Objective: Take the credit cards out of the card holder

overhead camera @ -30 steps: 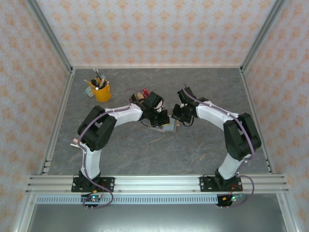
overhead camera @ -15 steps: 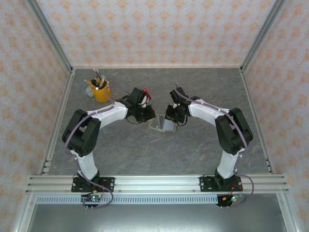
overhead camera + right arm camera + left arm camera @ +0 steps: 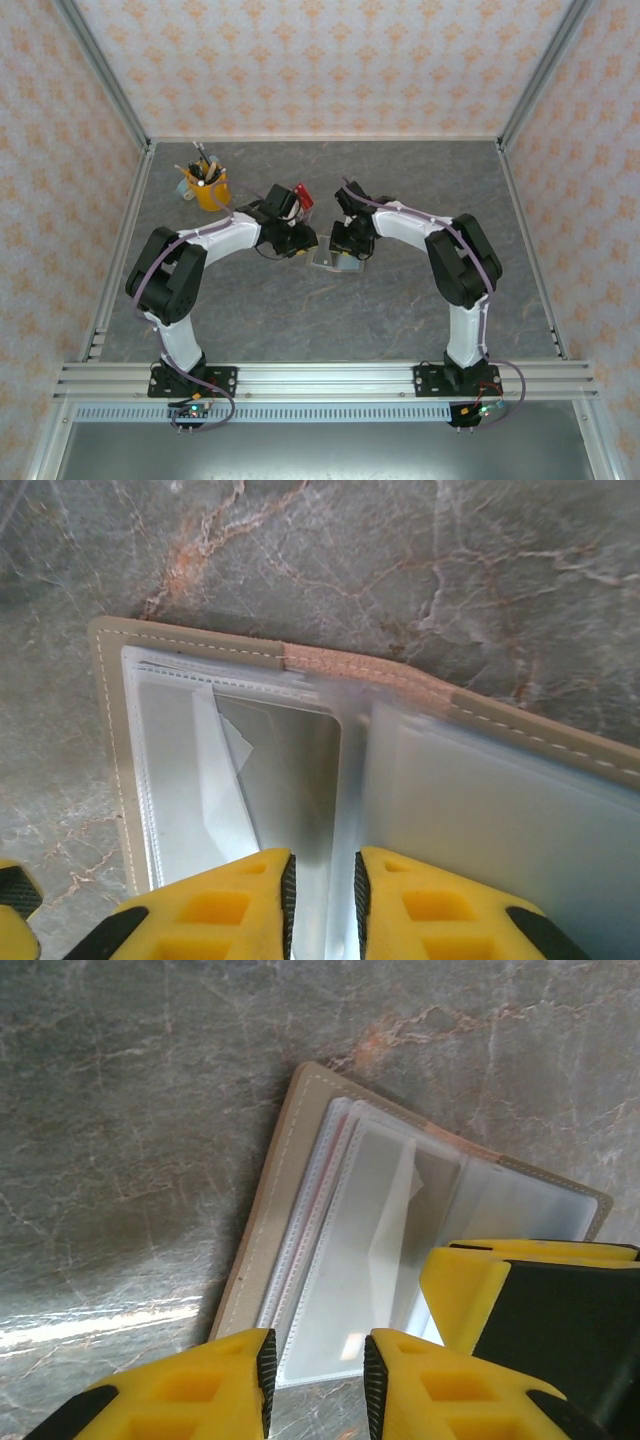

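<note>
The card holder (image 3: 335, 262) is lying spread open and flat near the middle of the grey, marble-veined table (image 3: 300, 320), with the two arms bending in over it from either side. Its tan outer cover is showing as a thin border with pale stitching (image 3: 190, 645) and rounded corners, and a rougher pinkish strip (image 3: 350, 666) is running along the fold. Inside, a stack of glossy clear plastic sleeves (image 3: 480, 810) with perforated edges is catching the light; whether cards are sitting in them cannot be told. The left gripper (image 3: 316, 1365) is hanging over one edge of the holder, its blocky yellow fingers (image 3: 210, 1390) standing a narrow gap apart, a sleeve corner and bare table showing through. The right gripper (image 3: 322, 880) is hovering low over the centre fold, its jaws likewise slightly parted above the sleeves. Farther back on the left, a yellow cup (image 3: 211, 190) of pens is standing, and a small rack (image 3: 298, 194) with a red slab is sitting just behind the left gripper.
</note>
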Robot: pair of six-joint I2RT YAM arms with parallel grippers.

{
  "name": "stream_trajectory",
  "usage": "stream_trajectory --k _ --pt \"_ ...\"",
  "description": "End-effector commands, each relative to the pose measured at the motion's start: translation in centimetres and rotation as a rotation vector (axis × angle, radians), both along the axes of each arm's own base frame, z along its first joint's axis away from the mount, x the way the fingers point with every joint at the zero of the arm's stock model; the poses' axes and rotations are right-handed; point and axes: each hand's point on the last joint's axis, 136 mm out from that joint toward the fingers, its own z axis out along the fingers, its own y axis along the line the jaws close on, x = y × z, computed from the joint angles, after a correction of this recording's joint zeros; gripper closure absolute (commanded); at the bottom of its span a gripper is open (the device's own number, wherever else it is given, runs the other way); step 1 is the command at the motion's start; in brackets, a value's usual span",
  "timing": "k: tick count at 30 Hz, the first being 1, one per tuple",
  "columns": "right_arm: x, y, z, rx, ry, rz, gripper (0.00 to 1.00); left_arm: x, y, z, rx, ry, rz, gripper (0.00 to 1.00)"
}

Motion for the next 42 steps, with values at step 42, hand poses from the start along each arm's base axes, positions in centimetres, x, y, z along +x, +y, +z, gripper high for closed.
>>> stream_trajectory --k 42 --pt "-3.3 -3.1 -0.5 -0.164 -0.003 0.021 0.69 -3.6 -2.5 -1.2 -0.134 0.082 -0.052 0.76"
